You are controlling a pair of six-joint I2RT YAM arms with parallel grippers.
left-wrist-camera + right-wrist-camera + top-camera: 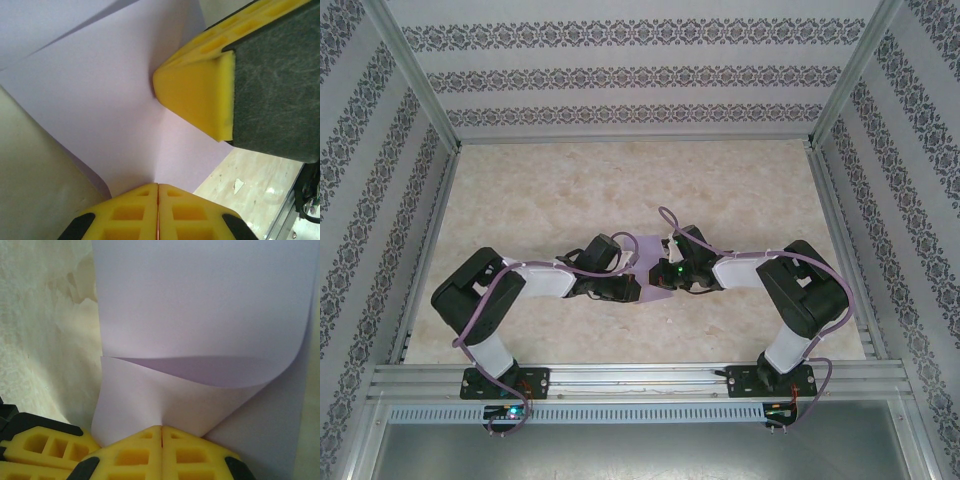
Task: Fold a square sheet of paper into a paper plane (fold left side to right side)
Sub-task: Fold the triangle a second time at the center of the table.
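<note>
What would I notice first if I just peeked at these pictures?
The lilac square sheet of paper stands out in the middle of the marbled table, caught where the two robot arms meet. Up close, the bright yellow left gripper and right gripper are both shut on it, and the sheet curls over in a soft loop above the right one.

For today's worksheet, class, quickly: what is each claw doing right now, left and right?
Left claw: closed, pinching the lilac sheet.
Right claw: closed, pinching the same lilac sheet.
</note>
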